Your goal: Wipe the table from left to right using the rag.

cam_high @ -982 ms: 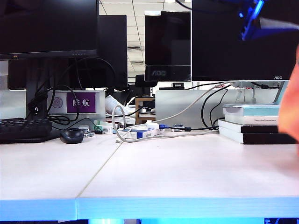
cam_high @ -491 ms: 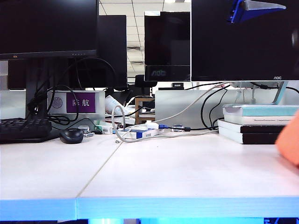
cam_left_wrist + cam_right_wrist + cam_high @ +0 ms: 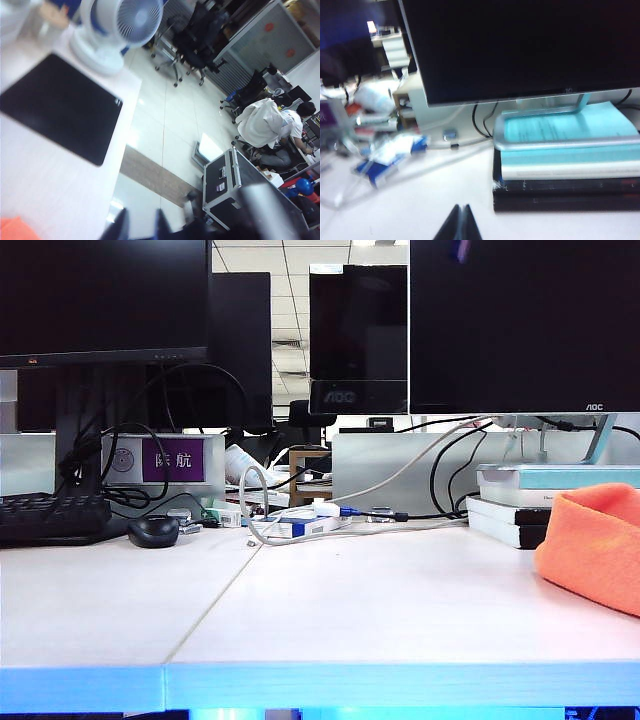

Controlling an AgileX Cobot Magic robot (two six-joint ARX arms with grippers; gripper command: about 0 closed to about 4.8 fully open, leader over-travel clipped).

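- At the right edge of the white surface, the orange-pink rag lies in a soft heap, partly cut off by the exterior view's border, with no arm on it.
- Just behind the rag stands a stack of books, a pale blue one on top of dark ones, under the foot of a large black monitor.
- Toward the rear left of the surface sit a black mouse and a black keyboard; a tangle of cables and small boxes lies near the seam at the back.
- The right tool shows in its wrist view as two dark fingertips pressed together, clenched on nothing, high over the surface in front of the book stack.
- The left tool appears only as blurred dark tips; whether it is clenched or released I cannot tell.
- A corner of orange cloth shows on the surface, beside a black mat and a white fan.
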